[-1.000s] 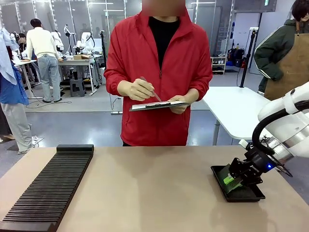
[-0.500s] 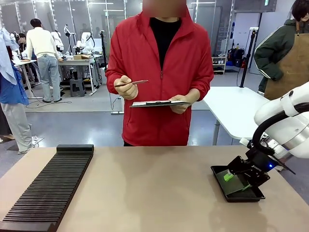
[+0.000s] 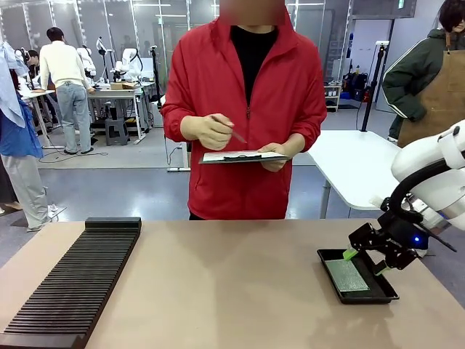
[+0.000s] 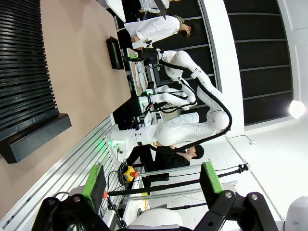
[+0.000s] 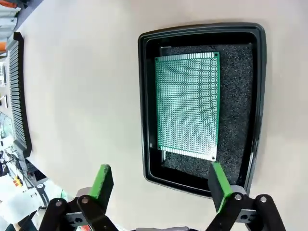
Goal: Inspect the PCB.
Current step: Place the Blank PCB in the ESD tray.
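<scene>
The PCB (image 5: 187, 103) lay flat on dark foam in the black tray (image 5: 144, 110), centre right of the right wrist view. The right gripper (image 5: 161, 185) hovered above the tray with its fingers spread and empty. The board looked thin, stiff and light, probably best pinched by its long edges. That view showed its hole grid; in the front view it was a speckled patch at lower right. The left gripper (image 4: 151, 183) was spread too, pointing off the table

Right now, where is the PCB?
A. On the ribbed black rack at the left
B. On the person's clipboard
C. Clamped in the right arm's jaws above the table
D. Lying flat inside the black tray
D: the PCB lies flat on the foam of the black tray, with the right gripper open above it.
</scene>
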You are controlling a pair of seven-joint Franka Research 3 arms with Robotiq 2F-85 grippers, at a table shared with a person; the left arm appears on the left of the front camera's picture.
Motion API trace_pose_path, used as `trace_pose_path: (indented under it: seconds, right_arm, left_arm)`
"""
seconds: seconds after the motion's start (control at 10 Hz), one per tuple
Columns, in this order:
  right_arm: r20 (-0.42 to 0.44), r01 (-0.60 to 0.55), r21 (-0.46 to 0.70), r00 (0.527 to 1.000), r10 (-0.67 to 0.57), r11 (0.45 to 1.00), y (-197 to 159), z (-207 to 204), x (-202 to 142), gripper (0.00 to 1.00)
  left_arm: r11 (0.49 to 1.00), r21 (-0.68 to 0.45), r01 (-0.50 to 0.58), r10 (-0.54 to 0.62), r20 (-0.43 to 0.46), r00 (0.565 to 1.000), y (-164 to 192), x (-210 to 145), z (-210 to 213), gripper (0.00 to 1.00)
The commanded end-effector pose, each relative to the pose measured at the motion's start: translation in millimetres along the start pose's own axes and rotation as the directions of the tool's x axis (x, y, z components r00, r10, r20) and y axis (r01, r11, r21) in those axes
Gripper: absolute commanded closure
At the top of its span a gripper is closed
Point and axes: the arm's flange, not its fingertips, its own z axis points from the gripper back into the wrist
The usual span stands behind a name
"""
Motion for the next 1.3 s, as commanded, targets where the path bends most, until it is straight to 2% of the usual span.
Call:
trace_pose_path:
  seconds: [0.0, 0.1, 1.2]
  right_arm:
    - [0.003, 0.033, -0.020, 0.999, -0.033, 0.999, 4.7, -2.1, -3.9, 0.00]
    - [0.000, 0.000, 0.000, 1.000, 0.000, 1.000, 0.0, 0.0, 0.0, 0.00]
    - [0.000, 0.000, 0.000, 1.000, 0.000, 1.000, 0.0, 0.0, 0.0, 0.00]
  left_arm:
    - [1.000, 0.008, 0.001, -0.001, -0.007, 1.000, -3.4, -2.4, -0.7, 0.00]
    - [1.000, 0.008, 0.001, -0.001, -0.007, 1.000, -3.4, -2.4, -0.7, 0.00]
    - [1.000, 0.008, 0.001, -0.001, -0.007, 1.000, -3.4, -2.4, -0.7, 0.00]
